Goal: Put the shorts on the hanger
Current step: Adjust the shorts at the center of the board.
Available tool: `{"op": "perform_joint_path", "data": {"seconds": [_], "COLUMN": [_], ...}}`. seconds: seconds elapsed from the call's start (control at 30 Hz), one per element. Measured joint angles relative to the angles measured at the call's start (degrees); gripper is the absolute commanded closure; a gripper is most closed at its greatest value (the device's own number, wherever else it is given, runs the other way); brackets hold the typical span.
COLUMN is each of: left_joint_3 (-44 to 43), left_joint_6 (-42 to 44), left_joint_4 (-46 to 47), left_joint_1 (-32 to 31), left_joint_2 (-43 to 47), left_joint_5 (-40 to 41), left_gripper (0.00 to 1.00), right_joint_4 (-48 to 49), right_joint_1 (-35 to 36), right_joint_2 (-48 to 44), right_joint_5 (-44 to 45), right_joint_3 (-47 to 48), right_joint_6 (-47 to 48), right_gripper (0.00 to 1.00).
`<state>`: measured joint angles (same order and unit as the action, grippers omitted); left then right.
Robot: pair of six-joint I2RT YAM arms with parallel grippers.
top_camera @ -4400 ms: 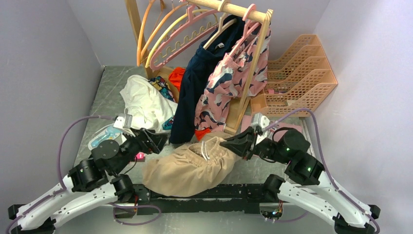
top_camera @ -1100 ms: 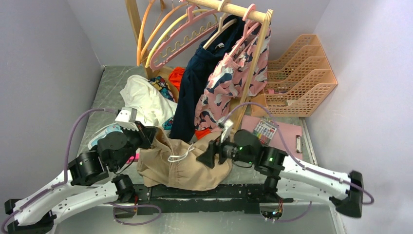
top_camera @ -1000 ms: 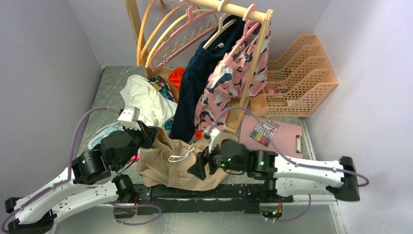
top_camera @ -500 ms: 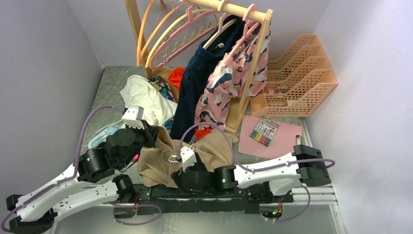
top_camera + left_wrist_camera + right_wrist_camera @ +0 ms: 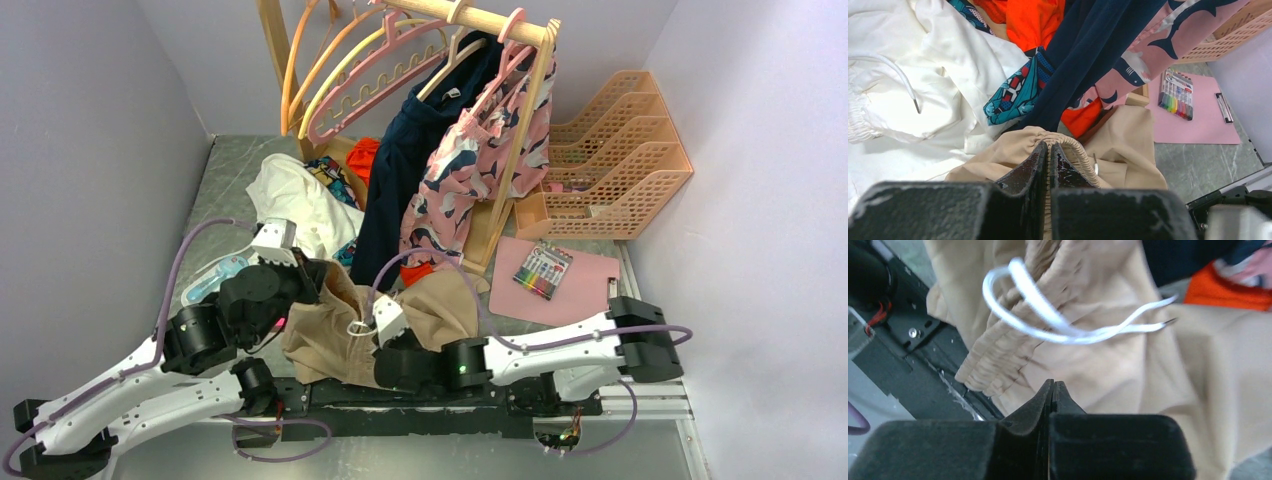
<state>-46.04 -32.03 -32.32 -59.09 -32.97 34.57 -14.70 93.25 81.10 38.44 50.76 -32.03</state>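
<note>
The tan shorts [image 5: 320, 340] lie bunched at the near edge of the table, with their white drawstring [image 5: 1048, 325] looped on top. My left gripper [image 5: 1049, 150] is shut on the gathered elastic waistband [image 5: 1073, 150] and holds it up off the heap. My right gripper [image 5: 1053, 384] reaches across from the right, low at the front of the shorts. Its jaws are shut, no fabric shows between the tips, and tan cloth lies just beyond them. The pink hanger [image 5: 375, 80] hangs on the wooden rack at the back, apart from both grippers.
The wooden rack [image 5: 520, 150] also carries orange and yellow hangers [image 5: 300, 70], a navy garment [image 5: 400, 170] and a pink patterned garment [image 5: 470, 170]. A white garment [image 5: 295, 205] lies at the left. Orange trays [image 5: 615, 150] and a pink clipboard with markers [image 5: 560, 280] are at the right.
My right arm has swung left and down across the shorts, and its jaws have gone from open to shut. My left gripper keeps the waistband raised, barely moved.
</note>
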Motion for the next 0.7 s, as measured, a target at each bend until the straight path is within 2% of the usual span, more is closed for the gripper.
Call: {"op": "perform_joint_path", "data": {"seconds": [0.1, 0.27, 0.3, 0.37, 0.43, 0.5, 0.63, 0.7], "left_joint_3": [0.0, 0.0, 0.04, 0.07, 0.15, 0.15, 0.48, 1.03], "left_joint_6": [0.37, 1.31, 1.55, 1.88, 2.29, 2.49, 2.51, 2.49], "left_joint_4": [0.28, 1.77, 2.29, 2.95, 3.78, 4.22, 4.92, 5.14], "left_joint_1": [0.0, 0.0, 0.0, 0.0, 0.0, 0.0, 0.0, 0.0], "left_joint_2": [-0.33, -1.55, -1.9, -2.6, -3.69, -5.09, -6.99, -7.45], "left_joint_5": [0.09, 0.17, 0.2, 0.17, 0.15, 0.13, 0.09, 0.07], "left_gripper": [0.93, 0.93, 0.93, 0.93, 0.93, 0.93, 0.93, 0.93], "right_joint_4": [-0.9, -0.57, -0.39, 1.77, 4.39, 6.71, 8.33, 9.09], "right_joint_1": [-2.23, -14.32, -15.87, -17.49, -16.2, -11.91, -0.28, 2.69], "right_joint_2": [-5.14, -17.11, -19.02, -23.19, -25.53, -25.73, -18.75, -14.45], "right_joint_5": [0.98, 1.14, 1.03, -2.03, -6.08, -8.31, -8.66, -8.26], "right_joint_3": [0.0, -0.76, -1.31, -3.82, -6.84, -10.03, -11.98, -11.91], "right_joint_6": [2.23, 5.25, 5.6, 7.02, 7.89, 9.05, 11.13, 11.72], "right_gripper": [1.0, 1.0, 0.98, 0.75, 0.58, 0.49, 0.41, 0.38]}}
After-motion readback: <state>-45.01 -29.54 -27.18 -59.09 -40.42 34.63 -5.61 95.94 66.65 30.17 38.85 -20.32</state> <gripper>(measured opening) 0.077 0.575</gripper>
